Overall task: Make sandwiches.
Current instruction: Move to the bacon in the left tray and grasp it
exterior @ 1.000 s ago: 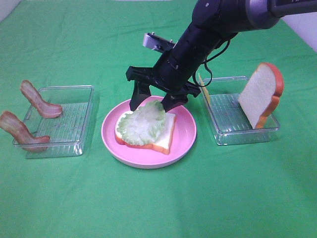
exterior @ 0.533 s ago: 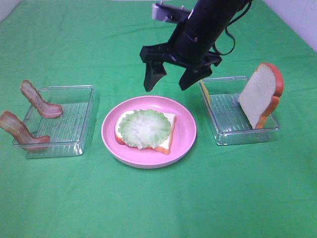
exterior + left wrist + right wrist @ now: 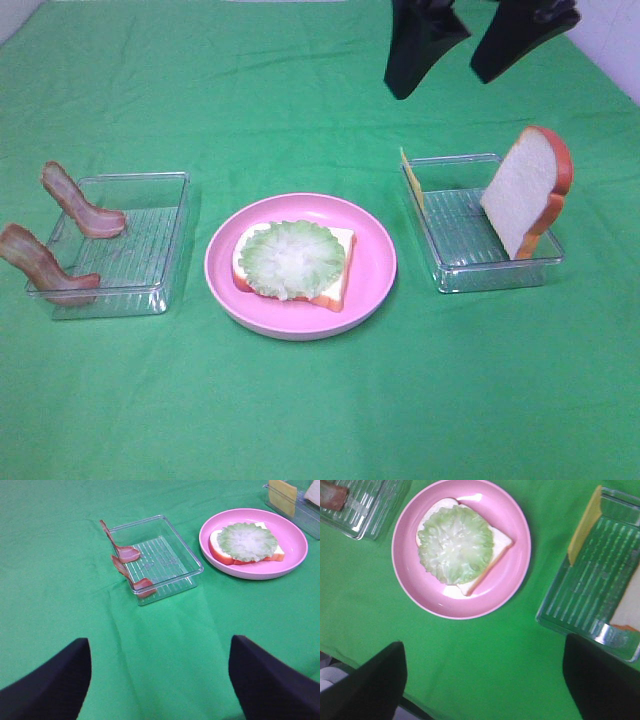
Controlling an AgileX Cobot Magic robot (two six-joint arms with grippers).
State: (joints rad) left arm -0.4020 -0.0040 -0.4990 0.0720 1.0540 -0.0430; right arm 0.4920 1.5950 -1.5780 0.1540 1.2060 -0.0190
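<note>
A pink plate (image 3: pixel 382 262) holds a white bread slice (image 3: pixel 336 284) with an orange-brown crust, topped by a green lettuce leaf (image 3: pixel 292 258). A second bread slice (image 3: pixel 525 190) and a yellow cheese slice (image 3: pixel 412 178) stand on edge in the right clear tray (image 3: pixel 460 235). Two bacon strips (image 3: pixel 80 205) (image 3: pixel 40 265) lean on the left clear tray (image 3: pixel 140 240). My right gripper (image 3: pixel 468 45) is open and empty, high above the table behind the right tray; its wrist view looks down on the lettuce (image 3: pixel 455 544). My left gripper (image 3: pixel 160 680) is open and empty, away from the bacon tray (image 3: pixel 155 555).
Green cloth covers the table. The plate (image 3: pixel 295 540) sits between the two trays. The left gripper does not show in the exterior high view. A white wall edge shows at the far right corner (image 3: pixel 625 50).
My right gripper let go of the lettuce on the bread, then rose up and back toward the right. The lettuce settled flat. The jaws stayed open.
</note>
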